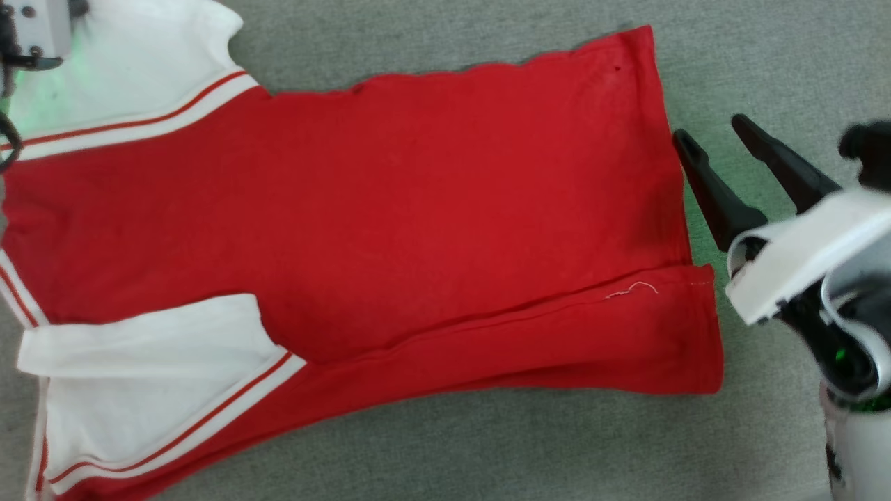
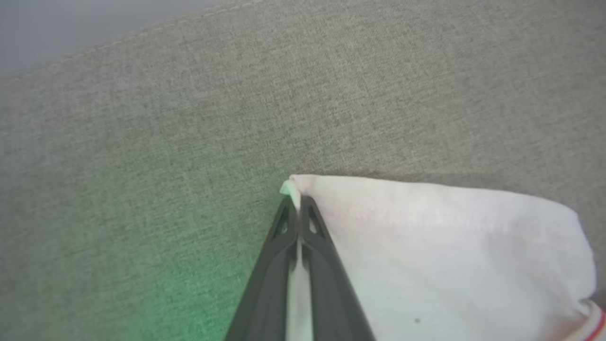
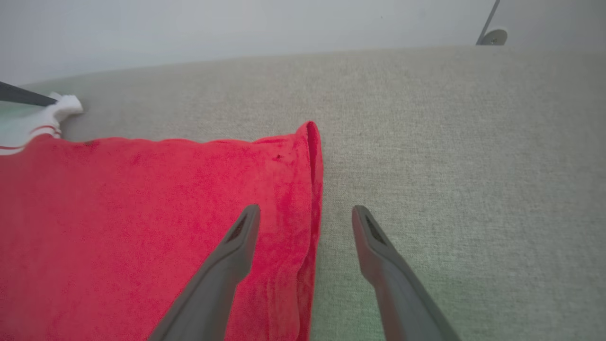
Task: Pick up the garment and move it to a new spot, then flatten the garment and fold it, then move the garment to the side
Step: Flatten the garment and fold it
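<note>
The garment, red with white sleeves and striped trim, lies spread flat on the grey fabric surface, its hem toward the right. In the left wrist view my left gripper is shut on the corner of a white sleeve, fabric pinched between the dark fingers. Its pale wrist shows at the head view's top left, over the far sleeve. My right gripper stands open just off the hem's far right corner. In the right wrist view its fingers straddle the hem edge, above the cloth.
Grey woven fabric surface extends around the garment, with bare room to the right and at the front. Its far edge meets a pale wall. A near sleeve lies partly folded over itself at the lower left.
</note>
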